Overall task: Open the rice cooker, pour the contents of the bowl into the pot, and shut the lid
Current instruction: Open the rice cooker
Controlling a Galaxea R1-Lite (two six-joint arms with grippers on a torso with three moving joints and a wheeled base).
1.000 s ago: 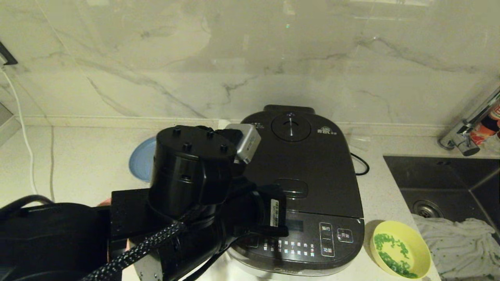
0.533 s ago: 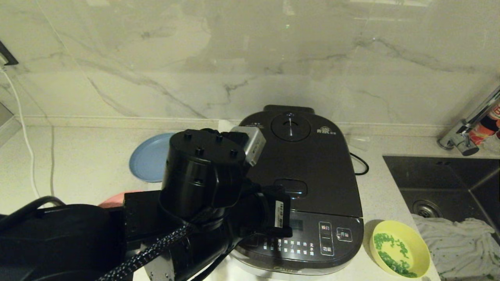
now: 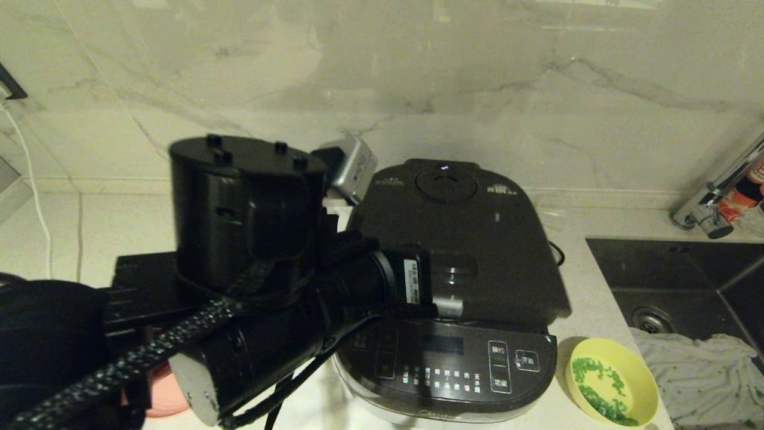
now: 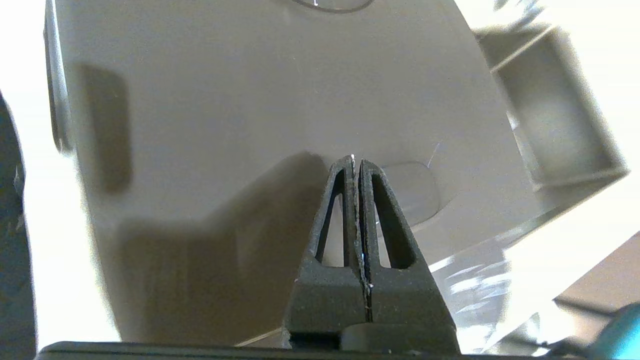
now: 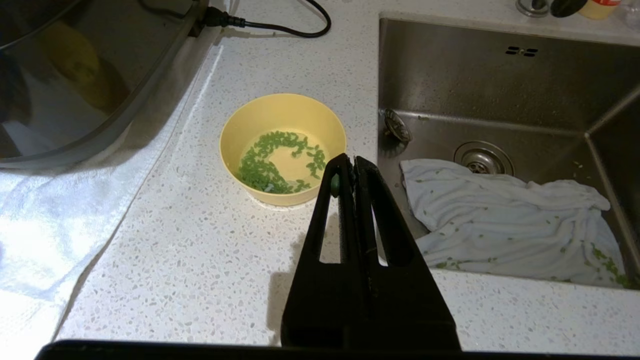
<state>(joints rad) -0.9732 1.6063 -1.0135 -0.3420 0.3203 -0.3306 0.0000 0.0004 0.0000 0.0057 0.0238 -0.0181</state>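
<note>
The rice cooker (image 3: pixel 453 364) stands mid-counter with its lid (image 3: pixel 471 239) sprung partly up, the front edge lifted off the control panel. The pot is hidden under it. My left gripper (image 3: pixel 444 292) is shut and empty, its tips (image 4: pixel 356 160) over the lid (image 4: pixel 250 100) beside the oblong release button (image 4: pixel 412 192). The pale yellow bowl (image 3: pixel 612 382) with green chopped contents (image 3: pixel 597 388) sits right of the cooker. In the right wrist view my right gripper (image 5: pixel 348 160) hovers shut just beside the bowl (image 5: pixel 282 115) and its contents (image 5: pixel 265 162); it holds nothing.
A steel sink (image 3: pixel 686 280) with a white cloth (image 3: pixel 698 370) lies at the right, also visible as sink (image 5: pixel 500 85) and cloth (image 5: pixel 500 225). A faucet (image 3: pixel 710 203) stands behind it. A pink plate (image 3: pixel 161 400) peeks out under my left arm. A power cord (image 5: pixel 280 27) runs behind the cooker.
The lid has popped up from shut, its front edge now raised above the panel. My left arm has risen and swung back to the left, covering the blue plate.
</note>
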